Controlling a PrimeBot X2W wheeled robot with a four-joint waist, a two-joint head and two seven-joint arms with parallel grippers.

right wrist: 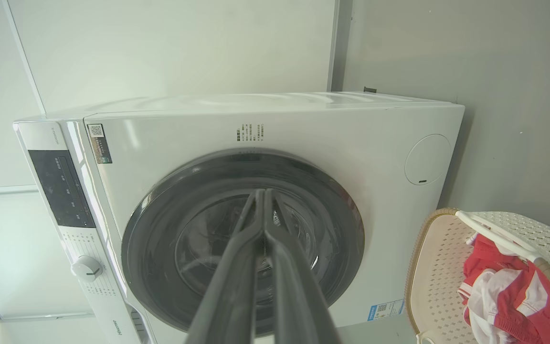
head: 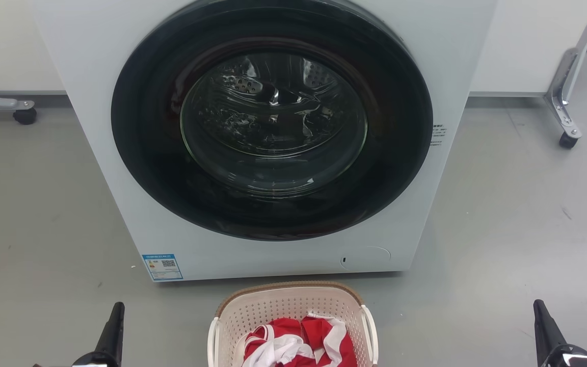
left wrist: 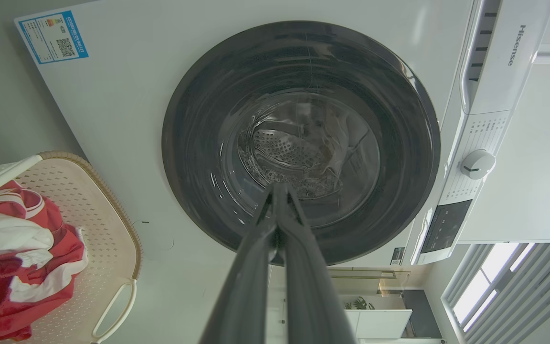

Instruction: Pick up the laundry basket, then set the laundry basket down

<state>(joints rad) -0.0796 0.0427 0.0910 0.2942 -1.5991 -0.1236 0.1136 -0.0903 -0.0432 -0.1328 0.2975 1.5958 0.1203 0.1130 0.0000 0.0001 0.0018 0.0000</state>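
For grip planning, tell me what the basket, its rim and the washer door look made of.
Basket: cream moulded plastic by the look, matte, walls punched with regular holes. Rim: brown, woven-looking; likely plastic moulded as wicker, though real weave can't be excluded. Washer door: dark glossy ring, probably plastic, around clear glass that shows reflections and the drum behind.

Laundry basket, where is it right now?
The laundry basket sits on the floor at the bottom centre of the head view, in front of the washer, between the left gripper and the right gripper.
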